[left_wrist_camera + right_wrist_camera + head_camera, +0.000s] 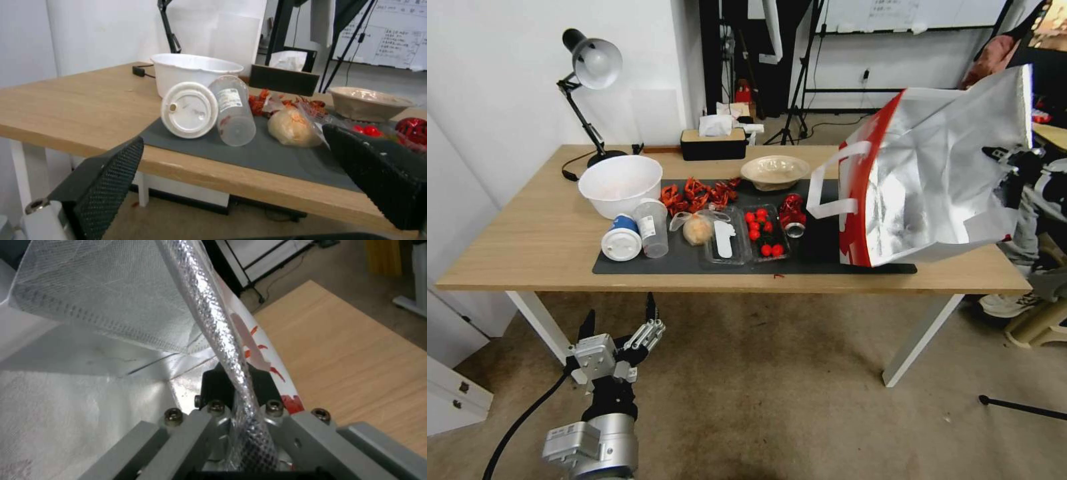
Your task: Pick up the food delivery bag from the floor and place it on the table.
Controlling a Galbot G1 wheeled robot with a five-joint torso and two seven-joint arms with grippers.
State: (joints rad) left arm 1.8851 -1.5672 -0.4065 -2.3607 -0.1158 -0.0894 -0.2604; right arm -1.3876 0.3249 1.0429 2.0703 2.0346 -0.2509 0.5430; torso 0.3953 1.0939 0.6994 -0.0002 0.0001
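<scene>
The food delivery bag (934,180) hangs tilted over the right end of the table (527,240), its silver foil mouth turned toward me and a red side panel and white handle on its left. Its lower edge is at the right end of the dark mat (820,250); I cannot tell whether it touches. My right gripper (1010,177) is shut on the bag's foil rim (213,326), which runs pinched between the jaws of the right gripper (235,383). My left gripper (620,327) hangs open and empty above the floor (774,400), before the table's front edge; the left gripper (233,143) frames the cups.
The mat holds a lidded cup (622,239), a clear cup (652,228), a bagged bun (697,229), a tomato tray (766,233), crayfish (697,193) and a red can (792,213). A white bowl (620,183), lamp (590,67), tissue box (714,143) and paper bowl (775,171) stand behind.
</scene>
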